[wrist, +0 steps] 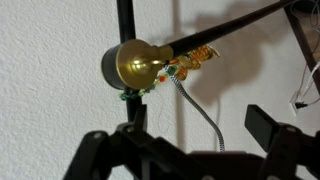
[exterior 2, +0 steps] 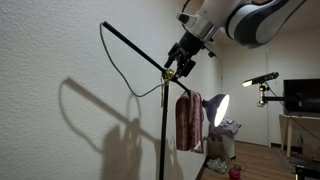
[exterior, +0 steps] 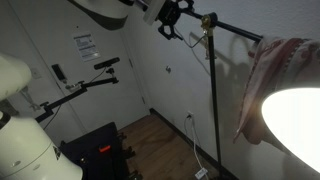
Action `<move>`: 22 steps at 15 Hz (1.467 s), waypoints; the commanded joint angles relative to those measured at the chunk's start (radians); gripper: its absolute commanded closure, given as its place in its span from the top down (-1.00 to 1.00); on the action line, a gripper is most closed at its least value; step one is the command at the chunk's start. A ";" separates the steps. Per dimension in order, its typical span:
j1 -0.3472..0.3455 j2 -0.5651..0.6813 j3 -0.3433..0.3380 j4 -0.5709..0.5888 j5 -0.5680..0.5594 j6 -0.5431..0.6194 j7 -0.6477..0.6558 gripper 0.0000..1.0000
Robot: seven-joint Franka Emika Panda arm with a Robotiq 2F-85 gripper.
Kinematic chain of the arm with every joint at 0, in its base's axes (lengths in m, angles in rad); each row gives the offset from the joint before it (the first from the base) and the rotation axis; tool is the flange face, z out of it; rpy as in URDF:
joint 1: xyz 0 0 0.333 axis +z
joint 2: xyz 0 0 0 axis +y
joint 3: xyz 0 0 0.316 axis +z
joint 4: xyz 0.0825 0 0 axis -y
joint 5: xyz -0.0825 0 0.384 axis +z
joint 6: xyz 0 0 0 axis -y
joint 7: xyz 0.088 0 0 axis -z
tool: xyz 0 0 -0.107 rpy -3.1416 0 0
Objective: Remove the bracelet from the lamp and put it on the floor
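The lamp is a thin black pole (exterior: 212, 100) with a slanted cross arm (exterior 2: 130, 45) and a brass joint (wrist: 135, 65). Its glowing white shade (exterior: 295, 120) hangs low. The bracelet (wrist: 188, 62) is a small string of orange, yellow and green beads, draped over the arm right beside the joint. My gripper (exterior: 172, 20) is level with the joint and close to it in both exterior views (exterior 2: 180, 62). In the wrist view its fingers (wrist: 180, 128) are spread apart and empty, just below the bracelet. The wooden floor (exterior: 165, 145) lies far beneath.
A pinkish-white cloth (exterior: 265, 80) hangs over the cross arm above the shade, also in an exterior view (exterior 2: 187, 120). A braided cord (wrist: 200, 115) dangles below the joint. A black jointed arm holds a camera in front of the door. A desk with a monitor (exterior 2: 300, 95) is in the background.
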 commanded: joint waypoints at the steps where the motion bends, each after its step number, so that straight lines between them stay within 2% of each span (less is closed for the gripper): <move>1: -0.002 0.039 -0.003 0.033 -0.022 0.035 -0.041 1.00; 12: 0.016 0.118 0.014 0.102 0.004 -0.001 -0.129 1.00; 21: 0.009 0.120 0.018 0.124 -0.015 -0.071 -0.096 0.98; 22: 0.008 0.118 0.018 0.126 -0.020 -0.078 -0.086 0.48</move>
